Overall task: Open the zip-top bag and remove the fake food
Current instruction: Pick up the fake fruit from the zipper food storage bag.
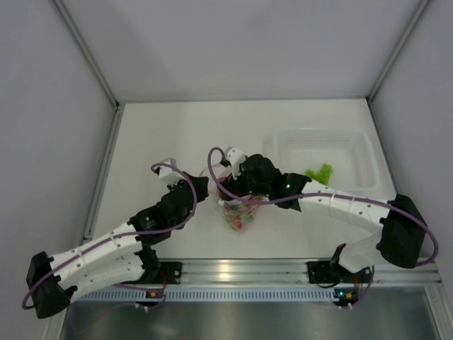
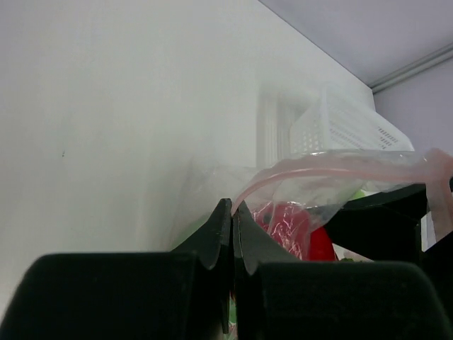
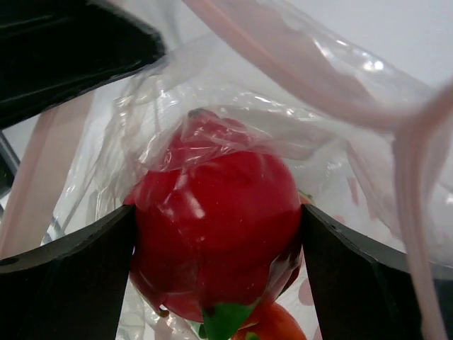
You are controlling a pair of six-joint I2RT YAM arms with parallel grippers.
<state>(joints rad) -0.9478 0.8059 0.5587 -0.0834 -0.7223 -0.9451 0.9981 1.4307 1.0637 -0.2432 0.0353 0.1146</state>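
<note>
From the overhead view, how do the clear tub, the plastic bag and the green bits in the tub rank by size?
Largest: clear tub.
Next: plastic bag, though it is partly covered.
Smallest: green bits.

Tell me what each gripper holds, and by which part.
Left gripper pinches the clear crinkly zip-top bag at its pink-strip rim; right gripper clasps the red toy fruit by its sides.

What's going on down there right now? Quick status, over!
Left gripper shut on rim of zip-top bag. Right gripper clamped around red fake fruit, film wrinkled over it. Fruit inside bag; nothing else blocking.
</note>
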